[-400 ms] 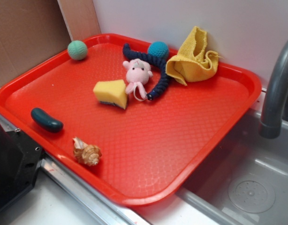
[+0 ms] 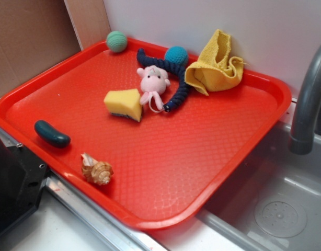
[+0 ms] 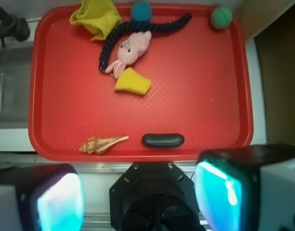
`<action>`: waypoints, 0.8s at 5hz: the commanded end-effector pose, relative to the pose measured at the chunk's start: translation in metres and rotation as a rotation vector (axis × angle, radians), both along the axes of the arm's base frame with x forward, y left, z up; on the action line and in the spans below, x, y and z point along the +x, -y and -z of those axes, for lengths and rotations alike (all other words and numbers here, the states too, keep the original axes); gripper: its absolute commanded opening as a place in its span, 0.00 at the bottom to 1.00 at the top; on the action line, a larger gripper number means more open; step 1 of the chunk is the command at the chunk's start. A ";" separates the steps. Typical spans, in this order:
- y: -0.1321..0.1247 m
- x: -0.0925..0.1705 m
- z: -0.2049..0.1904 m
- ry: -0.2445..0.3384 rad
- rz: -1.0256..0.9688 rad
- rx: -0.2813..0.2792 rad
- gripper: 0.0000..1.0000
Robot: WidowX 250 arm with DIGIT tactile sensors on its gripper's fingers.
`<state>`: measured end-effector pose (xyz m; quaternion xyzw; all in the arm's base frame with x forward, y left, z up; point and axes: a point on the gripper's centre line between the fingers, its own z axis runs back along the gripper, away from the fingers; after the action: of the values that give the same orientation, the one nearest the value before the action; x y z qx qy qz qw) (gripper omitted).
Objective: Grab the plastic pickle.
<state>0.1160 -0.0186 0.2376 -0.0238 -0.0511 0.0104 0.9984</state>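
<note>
1. The plastic pickle (image 2: pixel 52 134) (image 3: pixel 163 140) lies flat on the red tray (image 2: pixel 202 157) (image 3: pixel 200 86), close to the tray edge nearest the robot. In the exterior view that puts it toward the left corner.
2. The claw (image 3: pixel 140 195) is above and apart from the pickle, touching nothing. In the wrist view its two fingers (image 3: pixel 58 202) fill the bottom corners, spread wide with empty space between them. The pickle shows just past the tray's near rim, above the gap and a little toward the finger on the right of that view.
3. A tan spiral seashell (image 2: pixel 96 170) (image 3: pixel 102 144) lies near the pickle along the same near edge, not touching it.
4. Further in, near the tray's middle, sits a yellow sponge wedge (image 2: pixel 124 103) (image 3: pixel 132 82).
5. A pink plush toy (image 2: pixel 153 83) (image 3: pixel 128 50) lies just beyond the sponge, against a dark navy braided rope (image 2: pixel 177 86) (image 3: pixel 123 33) that curves around it.
6. A blue knitted ball (image 2: pixel 176 55) (image 3: pixel 141 9) rests by the rope near the far edge.
7. A crumpled yellow cloth (image 2: pixel 215 65) (image 3: pixel 95 15) sits at the far edge, leaning on the white wall.
8. A green knitted ball (image 2: pixel 116 41) (image 3: pixel 221 17) sits at the far corner, well apart from the pickle.
9. A grey faucet (image 2: pixel 309 99) (image 3: pixel 10 26) stands over the sink (image 2: pixel 275 204) beside the tray.
</note>
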 end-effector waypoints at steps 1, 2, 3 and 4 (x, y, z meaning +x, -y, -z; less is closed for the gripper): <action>-0.057 -0.012 0.078 -0.026 -0.508 -0.046 1.00; -0.061 -0.011 0.111 -0.018 -0.672 -0.055 1.00; -0.056 0.001 0.137 -0.037 -0.738 -0.064 1.00; -0.050 0.009 0.156 -0.057 -0.738 -0.064 1.00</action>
<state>0.1281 0.0324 0.0779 -0.0400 -0.0215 0.3705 0.9277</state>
